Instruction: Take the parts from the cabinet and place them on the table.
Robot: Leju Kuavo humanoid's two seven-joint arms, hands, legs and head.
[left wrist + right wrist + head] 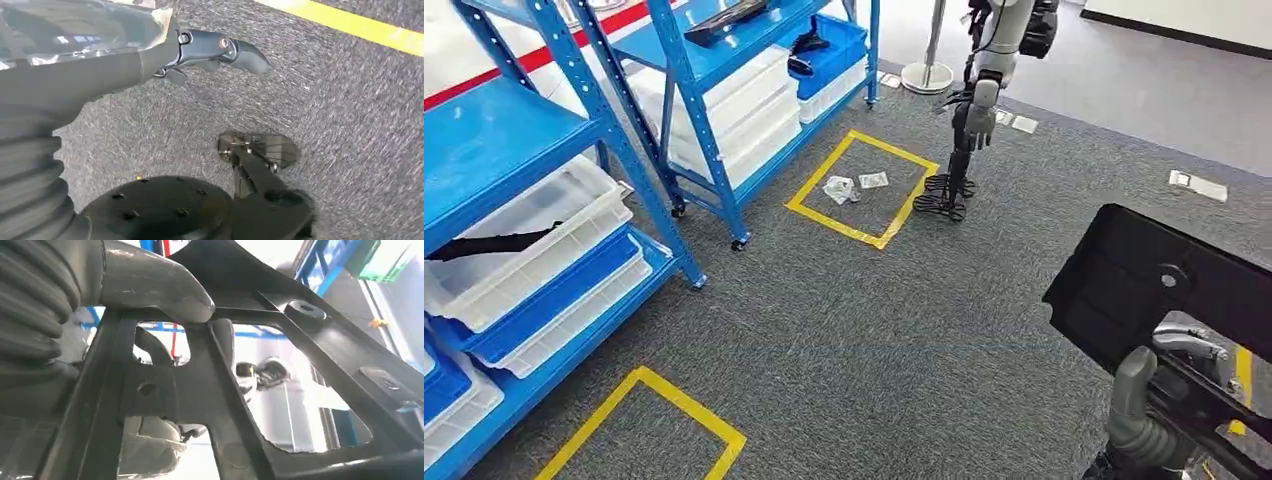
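My right hand (1146, 402) grips a flat black frame part (1162, 288) at the lower right of the head view, held above the carpet. In the right wrist view the grey thumb (150, 286) presses on the part's ribbed black frame (280, 375), which has cut-out windows. My left hand (165, 50) hangs over the grey carpet with a dark finger stretched out and nothing in it. Other black parts lie on the blue cabinet (639, 150): one in a white bin (494, 243) and one on an upper shelf (724, 18).
Blue racks with white and blue bins line the left side. Another humanoid robot (980, 95) stands at the back beside a yellow floor square (809, 185) with small bags (842, 188) in it. A second yellow square (686, 410) lies near me. A post base (927, 75) stands behind.
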